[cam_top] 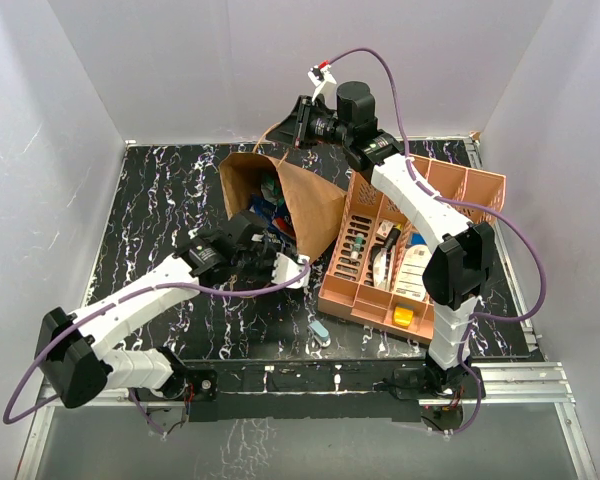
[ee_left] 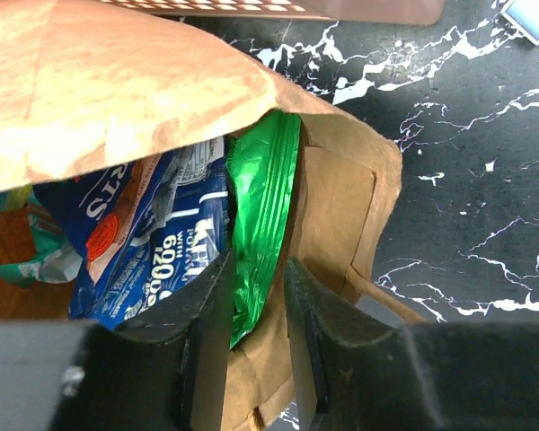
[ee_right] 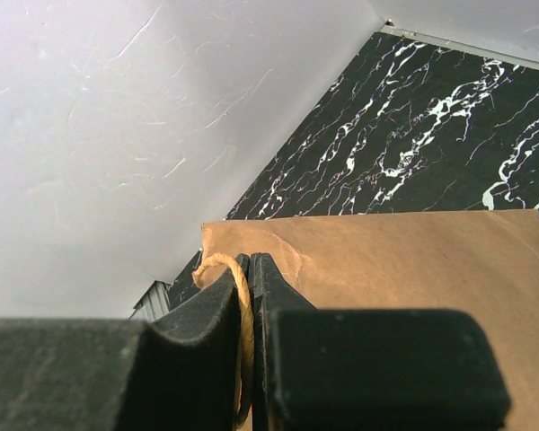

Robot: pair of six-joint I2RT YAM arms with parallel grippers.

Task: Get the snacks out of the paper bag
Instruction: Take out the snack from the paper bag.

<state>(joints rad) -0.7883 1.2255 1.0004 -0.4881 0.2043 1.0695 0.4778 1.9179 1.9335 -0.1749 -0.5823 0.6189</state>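
The brown paper bag [cam_top: 315, 205] lies on its side in mid-table, mouth toward the near left. Snack packets [cam_top: 270, 200] show inside the mouth. In the left wrist view a green foil packet [ee_left: 265, 197] and a blue chip packet [ee_left: 175, 242] lie under the bag's upper flap [ee_left: 117, 90]. My left gripper [ee_left: 256, 287] is open at the mouth, its fingers either side of the green packet's end and the bag's lower lip; it also shows in the top view [cam_top: 272, 263]. My right gripper [ee_right: 250, 265] is shut on the bag's twisted paper handle [ee_right: 242, 305] at the bag's far end [cam_top: 298, 125].
An orange slotted tray [cam_top: 480, 185] with small items stands right of the bag, touching it. A pale-blue capsule [cam_top: 320, 330] lies on the black marbled table near the front edge. White walls enclose the back and both sides.
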